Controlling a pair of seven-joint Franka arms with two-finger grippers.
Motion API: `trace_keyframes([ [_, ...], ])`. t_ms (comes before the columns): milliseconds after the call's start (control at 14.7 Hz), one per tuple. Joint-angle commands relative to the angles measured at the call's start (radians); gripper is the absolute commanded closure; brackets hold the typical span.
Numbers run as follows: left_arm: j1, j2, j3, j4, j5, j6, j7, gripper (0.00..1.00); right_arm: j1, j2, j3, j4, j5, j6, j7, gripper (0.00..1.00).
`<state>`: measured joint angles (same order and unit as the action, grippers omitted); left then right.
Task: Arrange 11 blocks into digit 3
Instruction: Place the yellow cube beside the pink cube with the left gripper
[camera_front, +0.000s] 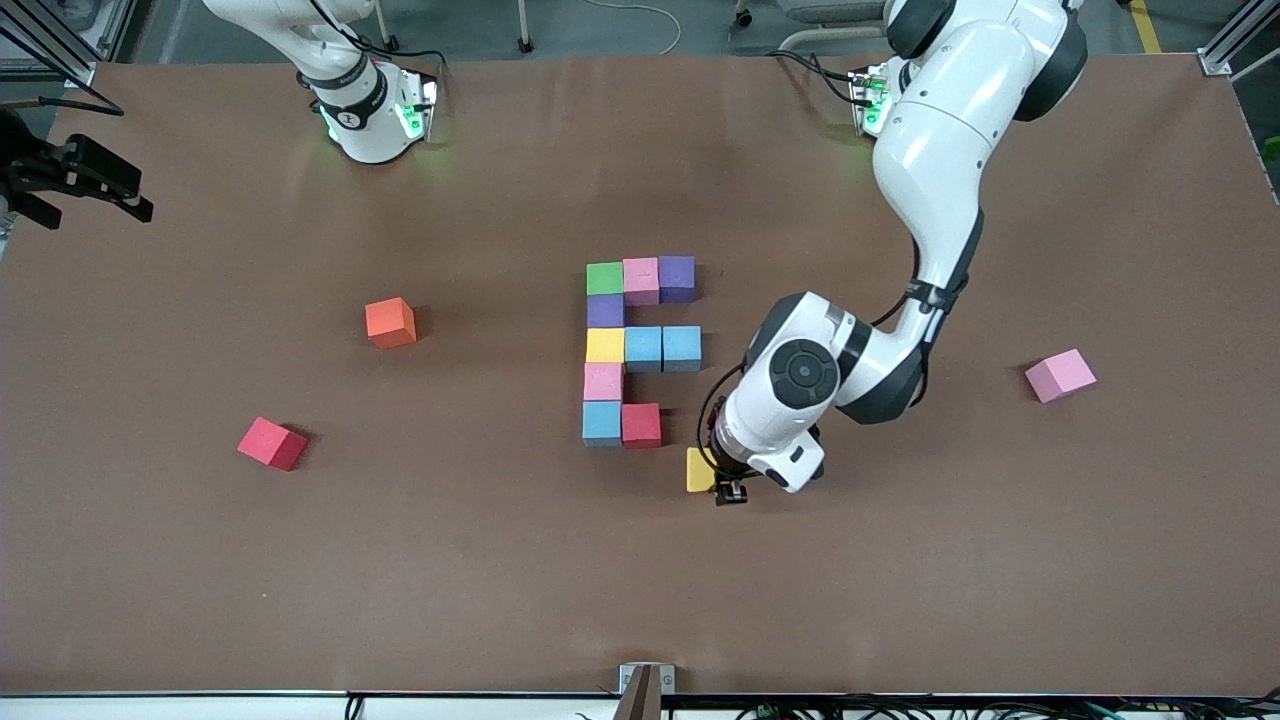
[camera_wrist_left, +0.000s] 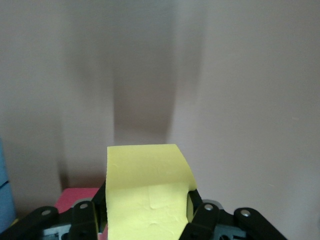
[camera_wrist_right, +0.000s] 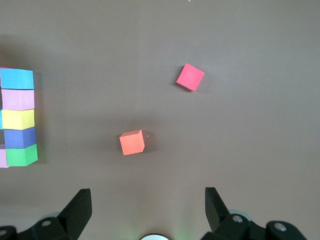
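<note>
The figure is made of touching cubes: green, pink and purple in the bar farthest from the front camera, then a purple cube, then yellow and two blue, then a pink cube, then blue and red. My left gripper is shut on a yellow cube, low beside that red cube, toward the left arm's end. In the left wrist view the yellow cube fills the jaws of the left gripper, with the red cube beside it. My right gripper is open and empty, high over the table.
Loose on the table are an orange cube and a red cube toward the right arm's end, and a pink cube toward the left arm's end. The right wrist view shows the orange cube, the red cube and one column of the figure.
</note>
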<state>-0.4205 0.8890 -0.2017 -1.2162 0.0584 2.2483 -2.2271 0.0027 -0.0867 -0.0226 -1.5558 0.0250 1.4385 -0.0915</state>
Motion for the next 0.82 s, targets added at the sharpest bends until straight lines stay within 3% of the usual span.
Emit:
trace_keyframes([
  [0, -0.026, -0.054, 0.013, -0.097, 0.049, -0.003, -0.087, 0.78, -0.021, -0.024, 0.013, -0.02, 0.006, 0.01, -0.03, 0.0],
  [136, -0.038, -0.048, 0.008, -0.109, 0.095, 0.004, -0.155, 0.78, -0.02, -0.024, 0.015, -0.02, 0.004, 0.008, -0.03, 0.0],
  [750, -0.057, -0.056, -0.002, -0.173, 0.1, 0.08, -0.169, 0.78, -0.021, -0.024, 0.015, -0.021, 0.004, -0.001, -0.031, 0.0],
])
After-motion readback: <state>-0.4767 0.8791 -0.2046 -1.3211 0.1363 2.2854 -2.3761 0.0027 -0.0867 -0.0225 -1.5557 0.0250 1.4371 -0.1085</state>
